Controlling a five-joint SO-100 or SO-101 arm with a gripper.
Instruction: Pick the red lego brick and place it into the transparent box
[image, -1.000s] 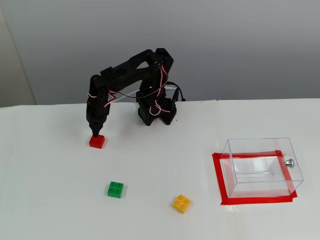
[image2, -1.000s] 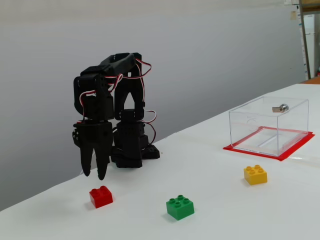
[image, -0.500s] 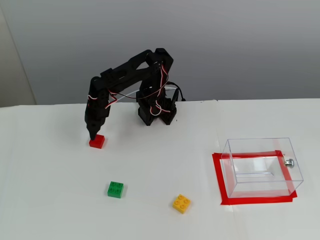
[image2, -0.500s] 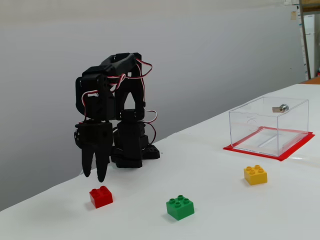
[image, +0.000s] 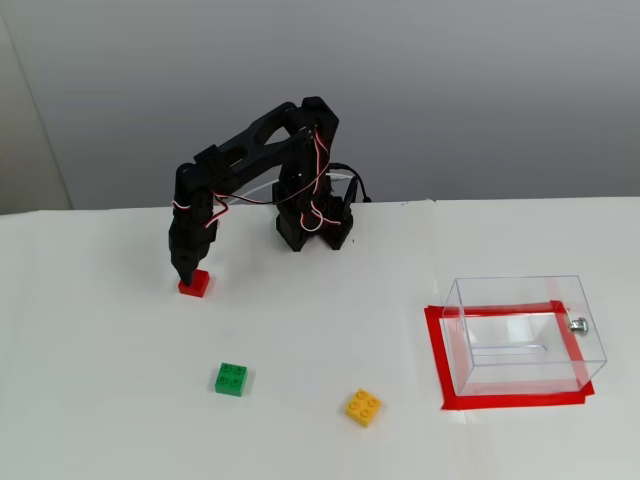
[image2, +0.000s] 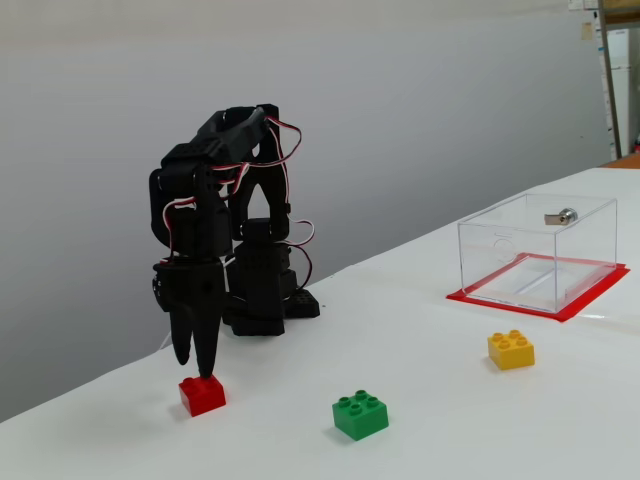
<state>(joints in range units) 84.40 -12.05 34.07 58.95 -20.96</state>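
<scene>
1. Fingers (image2: 211, 345) of the gripper (image2: 197, 368) are seen spread open, tips pointing down just above the red lego brick (image2: 203, 394); the brick is not yet pinched, and no grasp is shown.
2. Compared with a second ago, the fingers have been widened slightly and lowered toward the brick.
3. The red lego brick (image: 194, 284) is found unmoved on the table (image: 320, 420), toward the far left edge in a fixed view.
4. The change is judged as the approach for the grasp; lifting has not yet been done.
5. The transparent box (image: 525, 332) is left empty near the right edge, on its red tape frame (image: 440, 370), well apart from the brick.
6. The green brick (image: 231, 379) and yellow brick (image: 363, 406) are left untouched near the front edge.
</scene>
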